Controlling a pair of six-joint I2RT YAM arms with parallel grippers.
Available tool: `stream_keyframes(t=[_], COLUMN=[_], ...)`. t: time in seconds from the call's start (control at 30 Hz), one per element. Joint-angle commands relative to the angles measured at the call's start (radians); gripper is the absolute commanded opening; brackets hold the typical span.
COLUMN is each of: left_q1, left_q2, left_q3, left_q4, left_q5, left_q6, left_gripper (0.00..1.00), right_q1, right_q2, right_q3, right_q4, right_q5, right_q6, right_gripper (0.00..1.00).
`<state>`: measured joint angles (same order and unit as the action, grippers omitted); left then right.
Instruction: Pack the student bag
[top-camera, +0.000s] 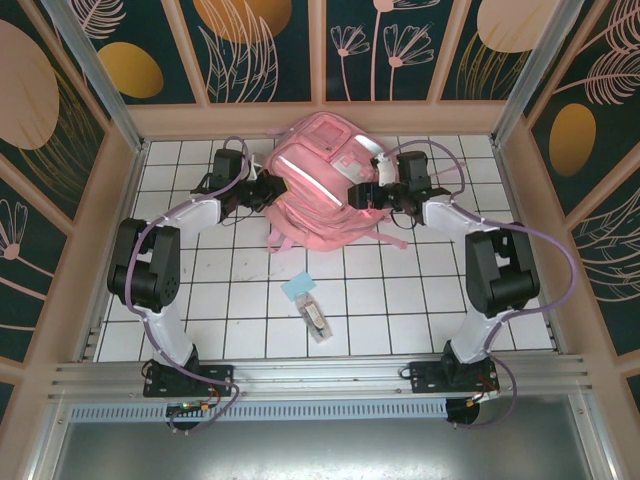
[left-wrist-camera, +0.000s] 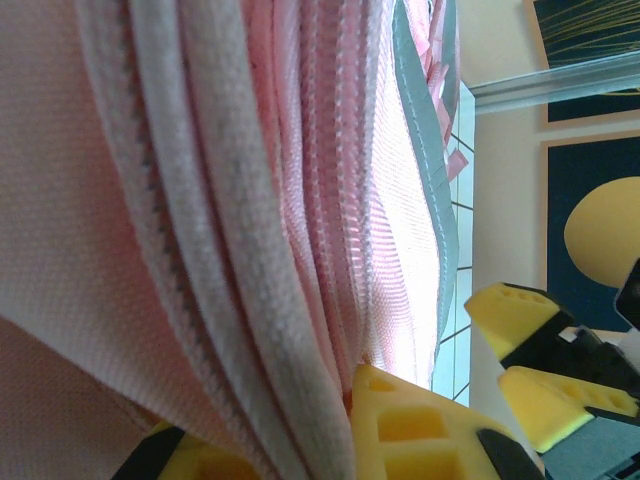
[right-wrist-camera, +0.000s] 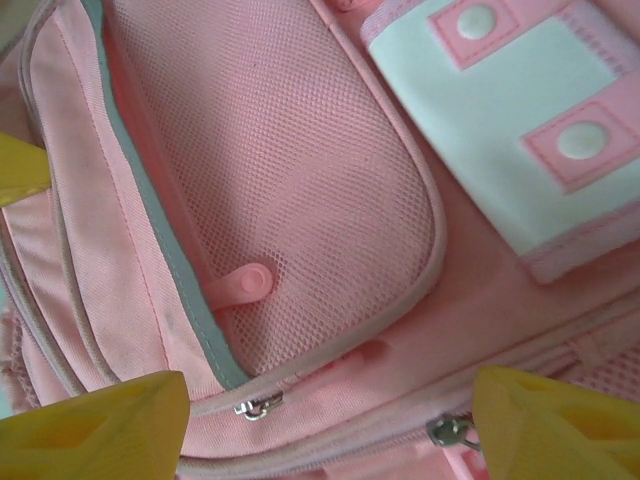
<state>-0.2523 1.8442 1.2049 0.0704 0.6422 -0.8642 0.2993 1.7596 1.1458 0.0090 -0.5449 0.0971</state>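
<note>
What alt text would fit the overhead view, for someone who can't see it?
A pink bag lies far back on a white tiled table; the left pincer meets its left edge, the right pincer its right side. Two small items lie mid-table.

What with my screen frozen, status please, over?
Left tool shut on backpack edge. Right tool open over its front. Blue card, packet on table, apart.

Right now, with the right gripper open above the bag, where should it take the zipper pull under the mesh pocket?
Probably pinch the free end of the zipper pull, bringing the right gripper straight down from above. It is small, thin and lies flat on the student bag below the mesh pocket, so straddle its width.
</note>
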Motion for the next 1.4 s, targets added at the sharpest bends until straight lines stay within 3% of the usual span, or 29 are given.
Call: stream_keyframes(t=[0.0,0.43,0.57,0.9,1.23,1.3,1.37], left_q1=[-0.005,-0.007,-0.006,-0.006,-0.006,-0.006,-0.005], left_q2=[-0.011,-0.029,-0.039,0.015,0.062,0.067,0.067], left_q3=[0.01,-0.07,-0.095,-0.134,-0.103,-0.087,-0.065], left_q4=[0.032,0.214,0.257,0.398,0.394,0.353,0.284], left_q5=[0.053,0.098,0.098,0.037,-0.005,-0.011,-0.02], left_q6=[0.04,-0.098,-0.132,-0.232,-0.224,-0.198,-0.158], left_gripper=[0.0,0.0,0.0,0.0,0.0,0.04,0.16], right_q1=[0.015,0.069,0.098,0.204,0.266,0.253,0.215], right_q2=[0.028,0.187,0.198,-0.003,-0.137,-0.162,-0.184], right_q3=[-0.015,0.02,0.034,-0.122,-0.175,-0.189,-0.193], right_q4=[0.115,0.179,0.162,0.125,0.016,0.017,-0.011], right_q5=[-0.086,-0.046,-0.109,-0.115,-0.087,-0.089,-0.045], right_q6=[0.049,0.103,0.127,0.224,0.228,0.224,0.209], right_gripper=[0.75,0.78,0.8,0.8,0.8,0.8,0.8])
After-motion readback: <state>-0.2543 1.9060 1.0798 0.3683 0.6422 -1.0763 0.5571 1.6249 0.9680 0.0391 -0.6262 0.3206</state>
